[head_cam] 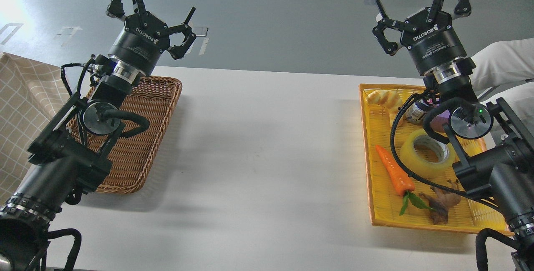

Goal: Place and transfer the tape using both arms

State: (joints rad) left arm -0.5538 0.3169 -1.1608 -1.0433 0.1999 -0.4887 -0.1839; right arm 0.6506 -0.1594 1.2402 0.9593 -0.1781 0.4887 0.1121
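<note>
From the head view, our left gripper [152, 20] and right gripper [421, 14] hang raised with fingers spread, holding nothing. The tape [425, 154] lies flat in the yellow tray [369, 170], beside the carrot [394, 170]. We judge the roll light, stiff and slick — best pinched across its wall, one finger inside the core.

Bare table [267, 145] between both baskets
</note>
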